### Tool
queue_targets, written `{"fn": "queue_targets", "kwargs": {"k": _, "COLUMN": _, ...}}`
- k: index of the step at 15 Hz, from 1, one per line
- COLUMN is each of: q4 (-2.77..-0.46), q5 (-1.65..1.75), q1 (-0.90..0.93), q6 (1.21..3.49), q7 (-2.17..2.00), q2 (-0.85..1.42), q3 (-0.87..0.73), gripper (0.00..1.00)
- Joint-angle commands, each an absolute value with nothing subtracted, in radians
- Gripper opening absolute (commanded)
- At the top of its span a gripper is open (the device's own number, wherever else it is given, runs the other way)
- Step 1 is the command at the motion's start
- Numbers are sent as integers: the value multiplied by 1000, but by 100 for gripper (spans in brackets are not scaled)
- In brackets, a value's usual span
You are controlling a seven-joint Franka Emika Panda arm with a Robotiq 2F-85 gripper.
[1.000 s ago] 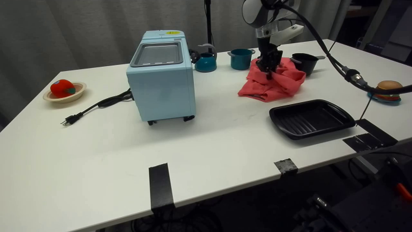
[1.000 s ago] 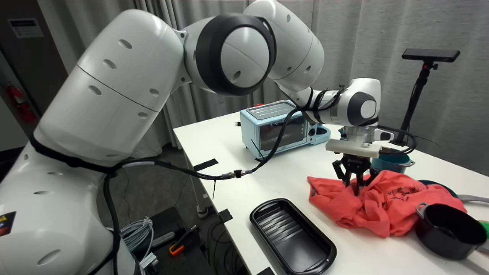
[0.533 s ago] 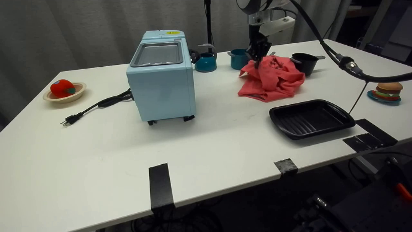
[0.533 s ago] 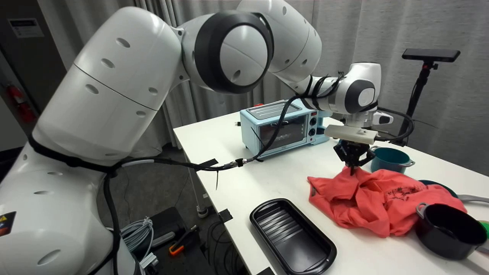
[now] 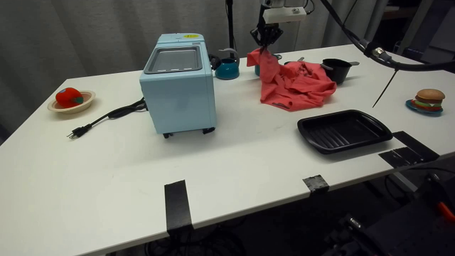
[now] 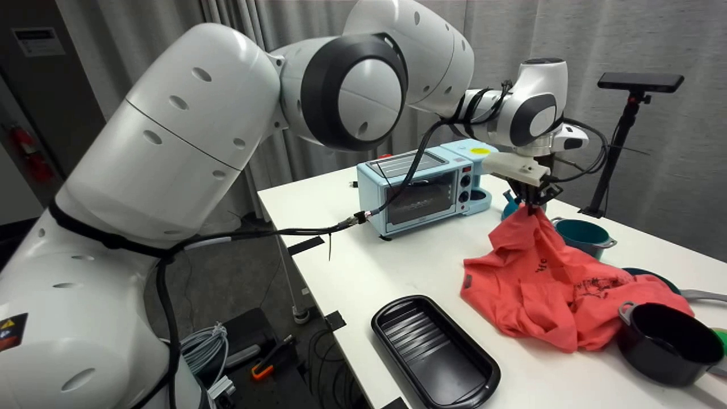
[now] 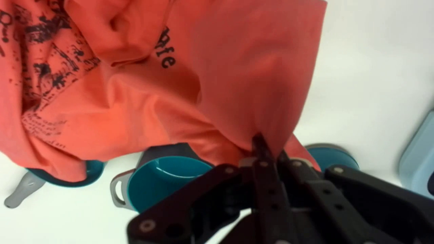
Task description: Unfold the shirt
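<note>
The red shirt with dark print lies crumpled on the white table. In an exterior view the shirt rises to a peak below my gripper, with the rest spread on the table. My gripper is shut on a part of the shirt and holds it raised. In the wrist view the gripper pinches the cloth, and the shirt hangs from the fingertips. The print shows partly; folds hide the rest. The shirt's far end lies over a teal pan and reaches the black pot.
A teal pot stands right behind the lifted cloth. A teal kettle and a light-blue toaster oven stand beyond. A black tray lies near the table's front edge. A toy burger sits on a plate.
My gripper has risen and moved toward the toaster oven side, pulling the held part of the shirt up with it. The cloth below has stretched into a peak, and more print shows.
</note>
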State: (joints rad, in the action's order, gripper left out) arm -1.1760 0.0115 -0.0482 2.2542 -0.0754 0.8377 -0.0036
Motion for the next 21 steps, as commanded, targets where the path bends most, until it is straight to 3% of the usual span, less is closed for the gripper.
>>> {"fn": "queue_targets", "kwargs": {"k": 1, "q4": -1023, "q5": -35, "q1": -26, "q6": 2264, "q7": -178, "q2": 933, "q3": -13, "gripper": 29}}
{"fn": "queue_targets", "kwargs": {"k": 3, "q4": -982, "q5": -33, "q1": -13, "q6": 2264, "q7": -234, "q2": 961, "q3": -23, "gripper": 37}}
{"fn": "queue_targets", "kwargs": {"k": 11, "q4": -999, "q5": 16, "q1": 0, "q6": 2161, "q7": -243, "q2": 943, "q3": -64, "gripper": 98}}
{"fn": "queue_targets", "kwargs": {"k": 21, "q4": -1081, "q5": 84, "q1": -55, "q6": 1901, "q7": -83, "q2": 949, "q3": -108, "gripper": 100}}
